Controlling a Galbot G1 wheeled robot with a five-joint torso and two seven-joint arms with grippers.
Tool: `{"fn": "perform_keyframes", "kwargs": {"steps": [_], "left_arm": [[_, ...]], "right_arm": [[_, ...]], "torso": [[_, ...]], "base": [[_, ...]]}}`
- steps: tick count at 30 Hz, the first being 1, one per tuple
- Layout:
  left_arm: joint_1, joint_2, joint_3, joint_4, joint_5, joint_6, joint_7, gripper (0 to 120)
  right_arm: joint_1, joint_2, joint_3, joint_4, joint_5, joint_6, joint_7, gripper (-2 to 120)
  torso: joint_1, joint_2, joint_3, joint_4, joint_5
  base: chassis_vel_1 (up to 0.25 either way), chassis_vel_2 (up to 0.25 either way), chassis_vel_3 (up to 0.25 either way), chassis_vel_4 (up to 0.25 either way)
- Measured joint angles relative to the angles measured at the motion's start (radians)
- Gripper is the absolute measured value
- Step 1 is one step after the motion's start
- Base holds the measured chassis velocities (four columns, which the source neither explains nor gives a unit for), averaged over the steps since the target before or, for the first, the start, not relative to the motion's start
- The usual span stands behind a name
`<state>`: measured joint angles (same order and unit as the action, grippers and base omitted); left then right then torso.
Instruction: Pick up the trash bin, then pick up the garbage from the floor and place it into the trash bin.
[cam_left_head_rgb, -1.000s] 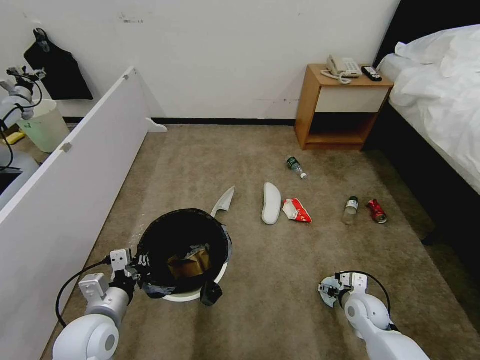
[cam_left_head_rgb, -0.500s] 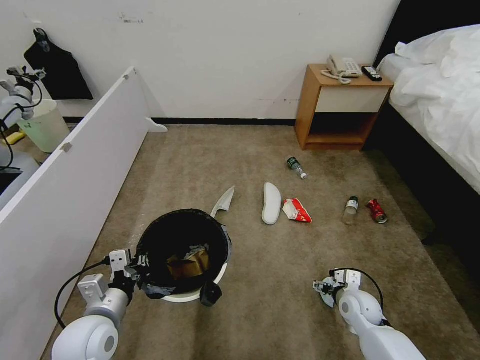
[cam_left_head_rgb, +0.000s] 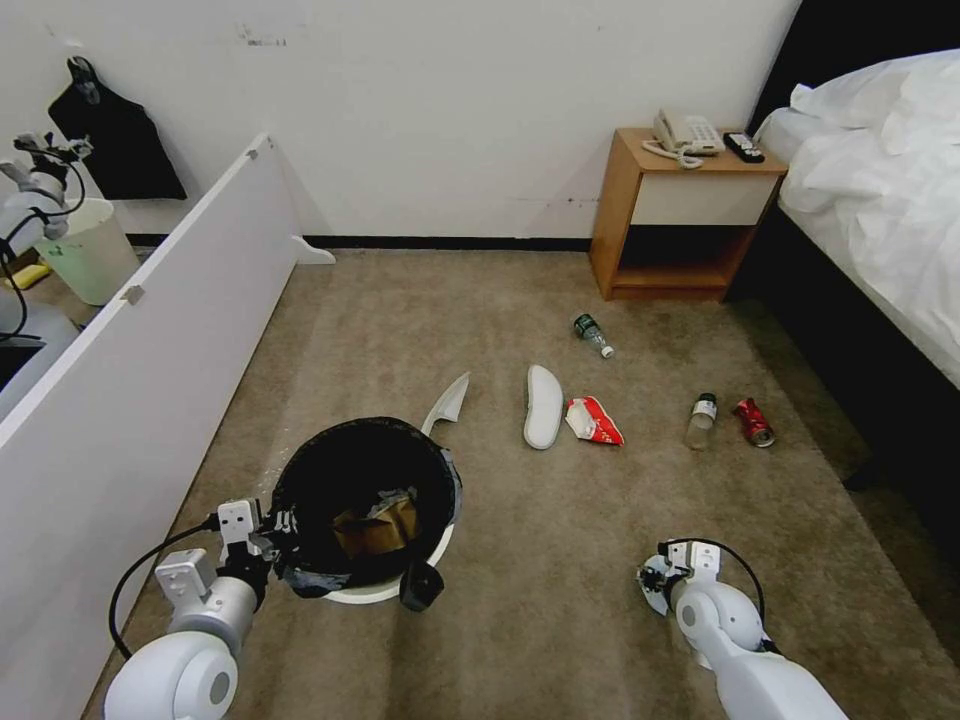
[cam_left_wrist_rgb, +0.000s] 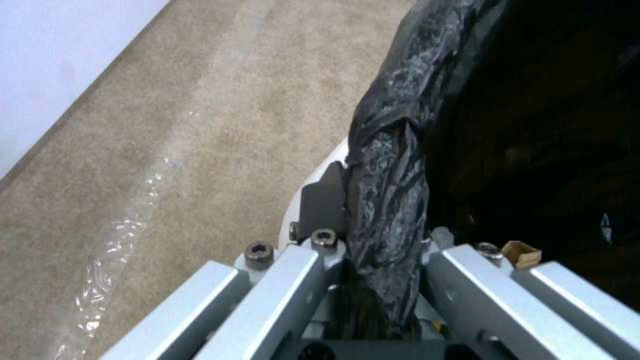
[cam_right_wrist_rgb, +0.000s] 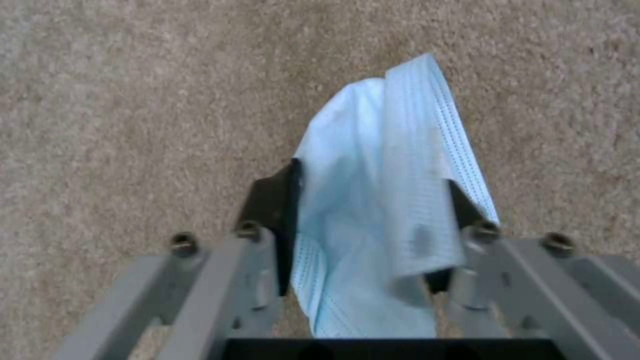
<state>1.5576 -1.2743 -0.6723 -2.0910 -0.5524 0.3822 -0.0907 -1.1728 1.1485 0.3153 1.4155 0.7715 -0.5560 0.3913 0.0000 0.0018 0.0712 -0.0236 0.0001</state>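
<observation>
My left gripper (cam_left_head_rgb: 272, 530) is shut on the near-left rim of the trash bin (cam_left_head_rgb: 300, 475), pinching the black bag (cam_left_wrist_rgb: 387, 165) between its fingers. A brown cardboard scrap (cam_left_head_rgb: 375, 528) lies inside the bin. Low over the floor (cam_left_head_rgb: 520, 560) at the near right, my right gripper (cam_left_head_rgb: 655, 585) is closing around a light-blue mask (cam_right_wrist_rgb: 393, 165) that lies between its fingers. Farther out on the carpet lie a white slipper (cam_left_head_rgb: 543, 405), a second slipper (cam_left_head_rgb: 447, 403) behind the bin, a red-white wrapper (cam_left_head_rgb: 593, 420), two small bottles (cam_left_head_rgb: 592, 335) (cam_left_head_rgb: 702, 420) and a red can (cam_left_head_rgb: 753, 421).
A long white panel (cam_left_head_rgb: 130, 370) runs along the left, with a pale cream bucket (cam_left_head_rgb: 90, 250) behind it. A wooden nightstand (cam_left_head_rgb: 680, 215) stands against the far wall, and a bed (cam_left_head_rgb: 880, 190) lines the right side. Open carpet lies between bin and right gripper.
My right gripper, closing around the blue mask, has shifted slightly lower and toward me. The left gripper and the bin have stayed put.
</observation>
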Motion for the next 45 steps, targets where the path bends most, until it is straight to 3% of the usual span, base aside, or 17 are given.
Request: {"fn": "perform_keyframes", "kwargs": {"steps": [2,9,18,23,29,31,33,37,40,43,45], "left_arm": [[0.0,-0.003,0.002,0.0,0.0,0.0,-0.001,1],[0.0,-0.008,0.005,0.0,0.003,0.0,-0.001,1],[0.003,0.008,0.023,-0.015,-0.002,0.02,-0.014,1],[0.004,0.034,0.035,-0.02,-0.017,0.038,-0.026,1],[0.001,0.056,0.051,-0.017,-0.035,0.057,-0.037,1],[-0.006,0.063,0.071,-0.015,-0.042,0.078,-0.043,1],[-0.008,0.063,0.078,-0.015,-0.045,0.088,-0.045,1],[-0.012,0.063,0.09,-0.016,-0.047,0.103,-0.05,1],[-0.024,0.064,0.117,-0.024,-0.049,0.134,-0.062,1],[-0.026,0.066,0.124,-0.027,-0.05,0.14,-0.065,1],[-0.032,0.071,0.143,-0.033,-0.051,0.157,-0.071,1]], "right_arm": [[0.0,0.0,-0.002,0.006,0.001,0.002,0.0,19],[-0.003,-0.005,-0.002,0.021,0.004,0.006,0.002,0],[-0.058,-0.073,0.017,0.179,0.063,0.004,0.044,0],[-0.132,-0.172,0.049,0.407,0.146,-0.016,0.098,0],[-0.171,-0.256,0.083,0.58,0.209,-0.029,0.128,0],[-0.178,-0.327,0.115,0.717,0.275,-0.039,0.137,0],[-0.175,-0.354,0.125,0.759,0.295,-0.041,0.136,0],[-0.164,-0.405,0.143,0.821,0.326,-0.041,0.12,0],[-0.148,-0.489,0.179,0.893,0.342,-0.02,0.031,0],[-0.144,-0.506,0.187,0.904,0.337,-0.011,0.001,0],[-0.13,-0.541,0.2,0.925,0.325,0.011,-0.078,0]], "torso": [[0.0,0.0,0.0,0.0,-0.0001],[0.0,0.0,0.0,0.0001,0.0],[0.0,0.0,0.0,0.0,0.0001],[0.0,0.0,0.0,0.0,-0.0002],[0.0,0.0,0.0,-0.0001,0.0002],[0.0,0.0,0.0,0.0001,0.0],[0.0,0.0,0.0,0.0,0.0],[0.0,0.0,0.0,0.0,-0.0001],[0.0,0.0,0.0,0.0001,0.0],[0.0,0.0,0.0,-0.0001,0.0],[0.0,0.0,0.0,0.0001,0.0001]], "base": [[0.0,0.0,0.0,0.0],[0.0,0.0,0.0,0.0],[0.0,0.0,0.0,0.0],[0.0,0.0,0.0,0.0],[0.0,0.0,0.0,0.0],[0.0,0.0,0.0,0.0],[0.0,0.0,0.0,0.0],[0.0,0.0,0.0,0.0],[0.0,0.0,0.0,0.0],[0.0,0.0,0.0,0.0],[0.0,0.0,0.0,0.0]]}}
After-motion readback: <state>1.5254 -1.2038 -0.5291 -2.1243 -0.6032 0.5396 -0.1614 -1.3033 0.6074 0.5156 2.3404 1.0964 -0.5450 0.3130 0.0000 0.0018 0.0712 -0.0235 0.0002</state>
